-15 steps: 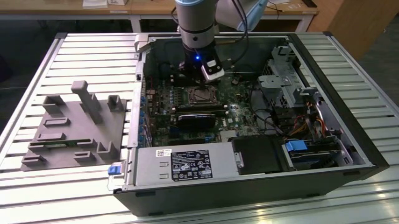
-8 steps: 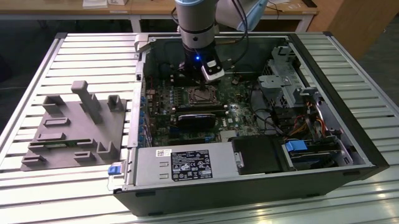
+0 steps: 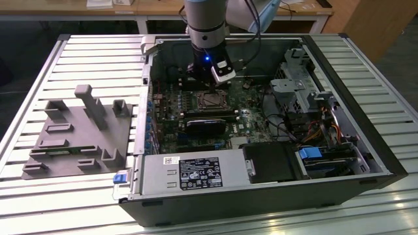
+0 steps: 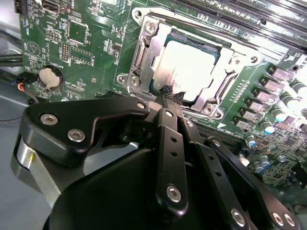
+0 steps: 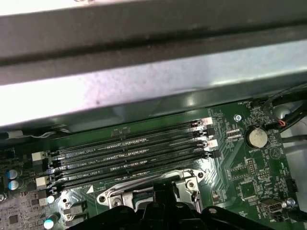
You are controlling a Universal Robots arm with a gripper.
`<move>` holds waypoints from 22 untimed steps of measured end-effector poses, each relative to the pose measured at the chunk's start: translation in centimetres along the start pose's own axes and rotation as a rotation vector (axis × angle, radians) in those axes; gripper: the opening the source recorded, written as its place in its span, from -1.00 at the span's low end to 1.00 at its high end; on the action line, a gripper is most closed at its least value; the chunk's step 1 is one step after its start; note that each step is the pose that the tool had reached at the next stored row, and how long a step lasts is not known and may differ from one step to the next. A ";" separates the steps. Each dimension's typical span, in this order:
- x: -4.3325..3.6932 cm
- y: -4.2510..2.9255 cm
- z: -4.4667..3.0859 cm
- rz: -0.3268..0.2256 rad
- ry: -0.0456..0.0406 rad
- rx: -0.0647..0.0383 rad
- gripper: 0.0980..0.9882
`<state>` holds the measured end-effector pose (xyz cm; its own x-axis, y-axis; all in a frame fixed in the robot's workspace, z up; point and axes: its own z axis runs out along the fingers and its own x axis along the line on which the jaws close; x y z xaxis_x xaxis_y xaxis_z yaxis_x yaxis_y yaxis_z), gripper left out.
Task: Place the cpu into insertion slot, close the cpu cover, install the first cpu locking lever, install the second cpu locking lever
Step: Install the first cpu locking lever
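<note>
While your arm stands down inside the open computer case point(image 3: 324, 58), you see the tool point(image 4: 169, 92) in the second wrist view with its fingers drawn together, tips meeting and nothing held between them. Those tips sit just beside the near edge of the insertion slot point(image 3: 210, 100), at or a little above the rim; you cannot tell whether they touch it. The cpu point(image 4: 188, 71) already lies flat in that slot, its pale metal top showing through the square window of the cpu cover point(image 4: 231, 64), which lies down over it. Beyond the slot run the long black memory slots point(image 5: 129, 154), side by side along the green motherboard point(image 4: 96, 43), and a round coin battery point(image 4: 50, 76) sits well apart from the socket. In the exterior view the case lies on its side on the slatted tabletop point(image 3: 85, 54), with the silver power supply point(image 3: 189, 172) along its near wall. A grey moulded fixture point(image 3: 78, 132) rests on the tabletop at the exterior view's left, apart from the case
</note>
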<state>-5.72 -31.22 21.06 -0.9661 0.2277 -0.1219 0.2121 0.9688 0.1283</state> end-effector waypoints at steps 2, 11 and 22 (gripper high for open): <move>-0.03 0.03 -0.22 -0.001 -0.0010 0.003 -0.98; -0.15 0.16 -1.16 -0.002 -0.0037 0.015 -0.98; -0.20 0.29 -1.23 -0.014 -0.0201 0.090 -0.98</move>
<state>-5.66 -31.10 22.33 -0.9661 0.2151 -0.1430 0.2120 0.9766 0.0373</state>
